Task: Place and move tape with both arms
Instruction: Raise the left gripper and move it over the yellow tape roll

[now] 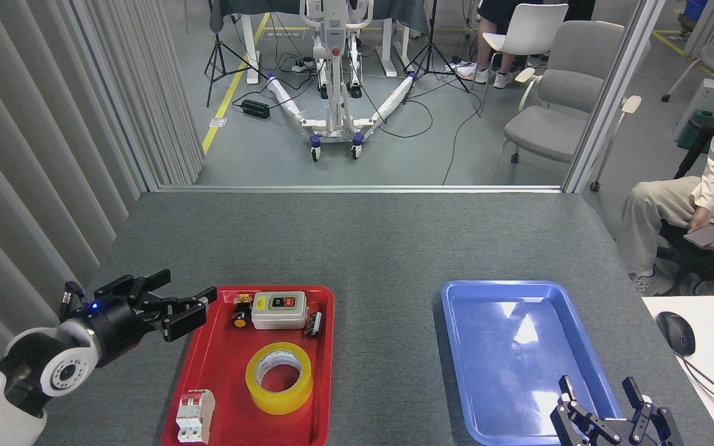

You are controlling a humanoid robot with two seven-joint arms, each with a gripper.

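The left gripper [186, 301] has its jaws apart and empty, at the lower left of the frame over the upper-left edge of the red tray [208, 371]. The right gripper [605, 402], bottom right, also stands spread and empty at the near corner of the blue tray [456, 347]. The tape [279, 377] lies flat in the red tray, below the switch box [279, 310] and right of a white breaker [195, 415].

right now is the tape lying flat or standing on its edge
Lying flat: the tape rests in the red tray with its core hole facing up.
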